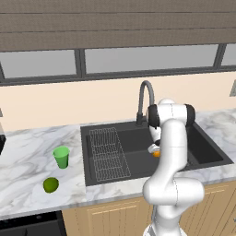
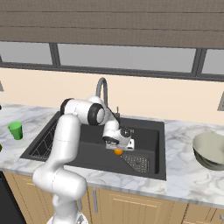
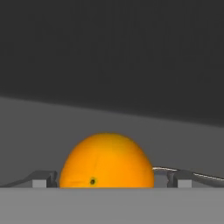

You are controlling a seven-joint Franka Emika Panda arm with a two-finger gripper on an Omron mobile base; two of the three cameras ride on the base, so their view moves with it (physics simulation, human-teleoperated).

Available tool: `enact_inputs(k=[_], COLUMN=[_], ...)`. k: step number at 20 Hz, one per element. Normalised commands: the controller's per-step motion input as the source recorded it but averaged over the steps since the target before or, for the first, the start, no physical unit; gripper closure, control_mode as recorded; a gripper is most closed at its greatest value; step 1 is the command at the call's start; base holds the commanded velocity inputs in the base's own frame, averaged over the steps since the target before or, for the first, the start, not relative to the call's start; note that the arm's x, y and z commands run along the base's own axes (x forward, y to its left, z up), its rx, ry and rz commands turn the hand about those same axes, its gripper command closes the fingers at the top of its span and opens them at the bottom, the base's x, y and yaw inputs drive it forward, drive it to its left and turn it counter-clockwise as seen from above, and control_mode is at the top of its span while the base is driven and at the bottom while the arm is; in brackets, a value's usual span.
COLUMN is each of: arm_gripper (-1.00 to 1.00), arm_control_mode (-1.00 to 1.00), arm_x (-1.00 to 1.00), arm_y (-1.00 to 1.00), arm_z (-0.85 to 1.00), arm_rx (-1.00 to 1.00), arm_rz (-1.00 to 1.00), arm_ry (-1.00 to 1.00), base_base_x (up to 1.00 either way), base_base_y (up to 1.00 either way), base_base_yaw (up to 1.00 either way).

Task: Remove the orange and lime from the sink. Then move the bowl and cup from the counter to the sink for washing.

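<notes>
Bright orange [image 3: 106, 161] against the near-black sink [image 1: 209, 154]. Left of the sink on the grey-veined white marble counter [image 1: 27, 161]: a light-green cup [image 1: 61, 157], a darker green lime [image 1: 50, 185]. Right: a pale grey-beige bowl [image 2: 211, 151].

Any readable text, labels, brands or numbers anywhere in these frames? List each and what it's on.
None: no readable text in any view.
The cup, lime, bowl and orange are plain, with no label.
The sink, faucet and counter carry no brand or marking.
The dark dot on the orange in the hand view is a stem mark, not a character.
</notes>
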Motion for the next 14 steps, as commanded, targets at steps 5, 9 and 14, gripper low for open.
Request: enact_inputs(k=[5, 9, 14], arm_gripper=[-1.0, -1.0, -1.0], arm_control_mode=[-1.0, -1.0, -1.0], arm_x=[0.04, 0.05, 0.05], arm_y=[0.02, 0.02, 0.03], arm_z=[-0.1, -0.09, -0.09], arm_rx=[0.0, 0.0, 0.0], arm_rz=[0.0, 0.0, 0.0], arm_ry=[0.0, 0.0, 0.0], base_base_x=[0.0, 0.0, 0.0], base_base_y=[0.0, 0.0, 0.0], base_base_yaw=[0.0, 0.0, 0.0])
